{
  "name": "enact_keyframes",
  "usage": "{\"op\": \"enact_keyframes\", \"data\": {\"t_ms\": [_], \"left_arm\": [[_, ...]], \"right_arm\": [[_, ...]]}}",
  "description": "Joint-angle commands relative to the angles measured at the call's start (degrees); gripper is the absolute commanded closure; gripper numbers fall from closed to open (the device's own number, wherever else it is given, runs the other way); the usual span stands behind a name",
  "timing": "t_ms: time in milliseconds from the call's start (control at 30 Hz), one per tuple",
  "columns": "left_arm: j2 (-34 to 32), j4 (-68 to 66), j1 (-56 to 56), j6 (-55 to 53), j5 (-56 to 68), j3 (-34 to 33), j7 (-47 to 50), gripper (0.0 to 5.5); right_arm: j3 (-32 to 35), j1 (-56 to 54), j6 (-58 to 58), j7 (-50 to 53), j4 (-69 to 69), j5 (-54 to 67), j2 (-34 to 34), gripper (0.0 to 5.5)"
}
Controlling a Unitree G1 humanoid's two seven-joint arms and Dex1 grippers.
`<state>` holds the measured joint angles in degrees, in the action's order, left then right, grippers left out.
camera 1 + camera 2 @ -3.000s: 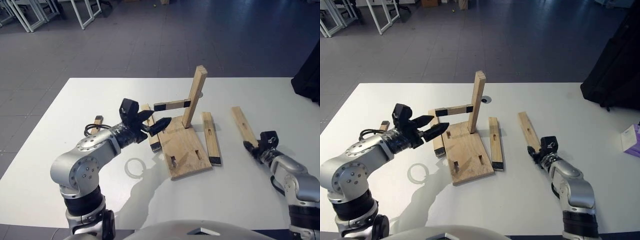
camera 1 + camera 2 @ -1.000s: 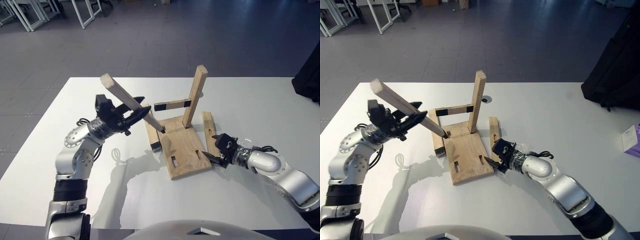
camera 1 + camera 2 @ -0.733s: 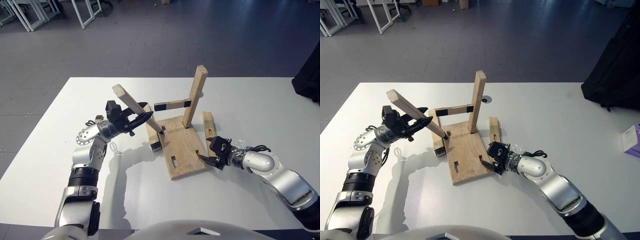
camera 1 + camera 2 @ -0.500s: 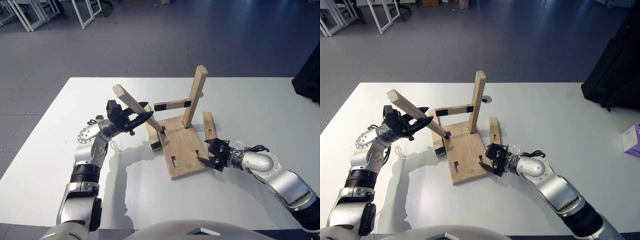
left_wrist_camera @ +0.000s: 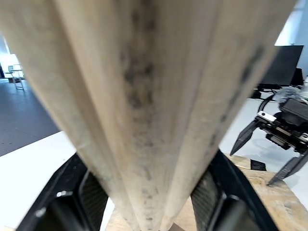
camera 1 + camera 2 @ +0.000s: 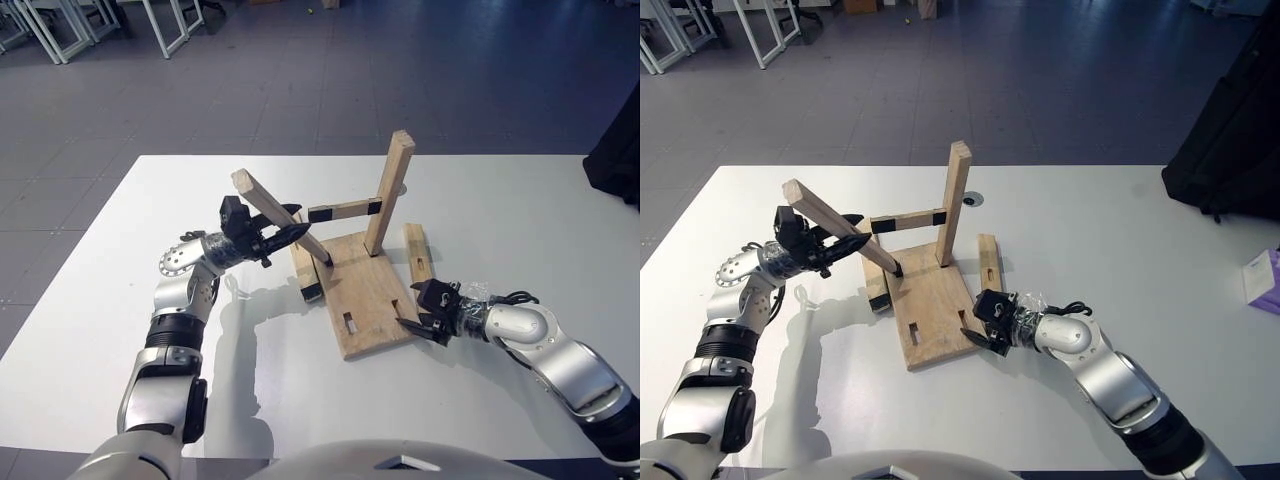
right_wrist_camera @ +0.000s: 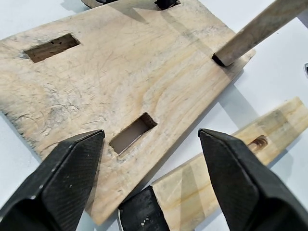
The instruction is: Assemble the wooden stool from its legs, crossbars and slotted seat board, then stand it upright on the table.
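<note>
The slotted seat board [image 6: 365,295] lies flat on the white table [image 6: 150,190]. One leg [image 6: 390,190] stands upright in its far corner with a crossbar [image 6: 343,210] sticking out to the left. My left gripper [image 6: 283,228] is shut on a second leg [image 6: 262,202], held tilted, its black-tipped lower end touching the board's far left corner. In the left wrist view this leg [image 5: 144,96] runs between the fingers [image 5: 91,197]. My right gripper [image 6: 412,328] is open at the board's right front edge, over a slot [image 7: 132,133].
A loose leg [image 6: 306,272] lies along the board's left side and another [image 6: 420,255] along its right side, just behind the right gripper. A small box [image 6: 1265,278] sits at the table's right edge. A grommet hole [image 6: 972,200] lies behind the upright leg.
My left gripper, open and empty earlier, now holds the leg and has carried it right to the board. The right arm came in from the far right to the board's edge.
</note>
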<state>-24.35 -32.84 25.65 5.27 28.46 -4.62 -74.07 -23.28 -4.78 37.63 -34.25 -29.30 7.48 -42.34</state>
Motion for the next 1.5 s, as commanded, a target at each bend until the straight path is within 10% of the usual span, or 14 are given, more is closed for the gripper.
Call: {"op": "enact_keyframes", "data": {"t_ms": [33, 1000, 1200, 1500], "left_arm": [[-2.1, -0.5, -0.5, -1.6, -2.1, 1.0, -2.7, 3.47], [-7.7, -3.6, 7.5, -11.8, -14.8, 13.3, -3.4, 3.47], [-8.4, -13.9, 11.2, -15.1, -26.9, 24.3, 3.9, 3.47], [-6.5, -20.2, 10.3, -14.7, -24.5, 26.5, 4.4, 3.47]], "right_arm": [[0.4, -0.9, 0.4, -0.7, 0.2, -0.8, 1.2, 1.90], [0.8, 0.5, 1.4, -0.6, -0.1, -3.9, 4.8, 1.90], [1.7, -0.7, 1.8, -0.9, -0.5, -3.2, 5.9, 1.90], [17.7, -13.6, 12.4, 11.6, -2.1, 14.2, 32.4, 3.51]]}}
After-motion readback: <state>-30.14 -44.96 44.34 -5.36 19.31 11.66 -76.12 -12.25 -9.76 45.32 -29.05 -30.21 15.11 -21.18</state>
